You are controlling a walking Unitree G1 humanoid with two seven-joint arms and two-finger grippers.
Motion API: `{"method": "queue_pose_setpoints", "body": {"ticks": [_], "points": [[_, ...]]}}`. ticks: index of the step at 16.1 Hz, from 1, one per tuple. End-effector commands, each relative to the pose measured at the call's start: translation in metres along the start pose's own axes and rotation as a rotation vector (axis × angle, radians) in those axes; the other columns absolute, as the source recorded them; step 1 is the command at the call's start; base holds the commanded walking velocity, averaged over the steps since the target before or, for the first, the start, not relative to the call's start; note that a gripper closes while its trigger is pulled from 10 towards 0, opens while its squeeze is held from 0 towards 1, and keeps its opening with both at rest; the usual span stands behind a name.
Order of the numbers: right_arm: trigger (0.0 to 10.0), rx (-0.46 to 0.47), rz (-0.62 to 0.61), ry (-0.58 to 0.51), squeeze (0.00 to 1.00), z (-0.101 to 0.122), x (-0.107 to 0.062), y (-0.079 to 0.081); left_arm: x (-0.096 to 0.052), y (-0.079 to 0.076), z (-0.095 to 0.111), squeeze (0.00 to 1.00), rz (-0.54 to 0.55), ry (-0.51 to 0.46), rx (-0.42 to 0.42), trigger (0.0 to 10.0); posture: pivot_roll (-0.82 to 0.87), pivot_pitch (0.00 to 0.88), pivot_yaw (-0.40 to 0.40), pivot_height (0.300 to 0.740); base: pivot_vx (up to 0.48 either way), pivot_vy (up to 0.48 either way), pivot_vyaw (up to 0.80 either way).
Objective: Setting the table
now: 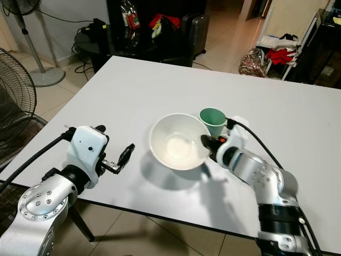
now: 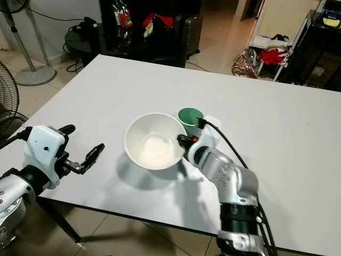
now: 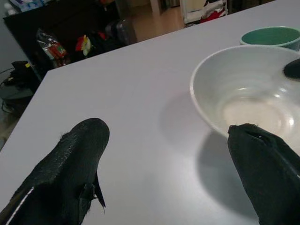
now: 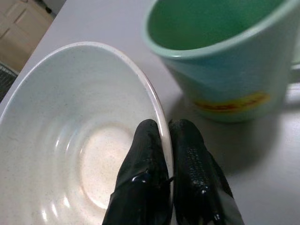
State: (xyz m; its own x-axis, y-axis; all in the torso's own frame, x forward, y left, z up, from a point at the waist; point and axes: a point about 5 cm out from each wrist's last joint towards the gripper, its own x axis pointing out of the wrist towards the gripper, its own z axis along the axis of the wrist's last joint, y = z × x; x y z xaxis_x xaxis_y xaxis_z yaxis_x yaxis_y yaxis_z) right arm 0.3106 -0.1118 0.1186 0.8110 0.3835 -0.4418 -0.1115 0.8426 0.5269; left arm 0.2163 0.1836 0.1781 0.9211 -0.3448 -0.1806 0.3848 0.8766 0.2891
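Observation:
A white bowl point(image 1: 178, 141) sits tilted near the front middle of the white table point(image 1: 160, 85), its right side lifted. My right gripper point(image 4: 165, 136) is shut on the bowl's rim point(image 4: 157, 101), one finger inside and one outside. A green cup point(image 1: 213, 121) with a yellow band stands upright just behind the bowl point(image 4: 70, 140), close to that gripper point(image 1: 206, 142). My left gripper point(image 1: 123, 158) hovers open over the table to the left of the bowl, its fingers point(image 3: 70, 168) spread with nothing between them.
The table's front edge point(image 1: 160, 213) runs just below both arms. A standing fan point(image 1: 32, 42) and a fan grille point(image 1: 13, 101) are on the left. Dark furniture with clutter point(image 1: 144, 26) stands behind the table, bags and clothes point(image 1: 266, 56) at the back right.

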Motion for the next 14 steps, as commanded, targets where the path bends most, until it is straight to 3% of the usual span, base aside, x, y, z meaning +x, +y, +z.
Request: {"method": "queue_pose_setpoints", "body": {"ticks": [1, 9, 14], "points": [[10.0, -0.018, 0.025, -0.014, 0.0, 0.007, 0.004, 0.011, 0.0, 0.001, 0.002, 0.0, -0.006, -0.005, 0.006, 10.0, 0.03, 0.0, -0.031, 0.74, 0.0, 0.0, 0.0], [10.0, 0.005, -0.106, 0.015, 0.0, 0.022, 0.044, 0.027, 0.001, -0.004, 0.003, 0.0, -0.036, -0.01, -0.002, 10.0, 0.04, 0.0, -0.043, 0.74, 0.0, 0.0, 0.0], [10.0, 0.062, -0.181, -0.004, 0.0, 0.029, 0.051, 0.025, -0.001, -0.014, 0.007, 0.0, -0.125, -0.032, -0.033, 10.0, 0.03, 0.0, -0.044, 0.74, 0.0, 0.0, 0.0]]}}
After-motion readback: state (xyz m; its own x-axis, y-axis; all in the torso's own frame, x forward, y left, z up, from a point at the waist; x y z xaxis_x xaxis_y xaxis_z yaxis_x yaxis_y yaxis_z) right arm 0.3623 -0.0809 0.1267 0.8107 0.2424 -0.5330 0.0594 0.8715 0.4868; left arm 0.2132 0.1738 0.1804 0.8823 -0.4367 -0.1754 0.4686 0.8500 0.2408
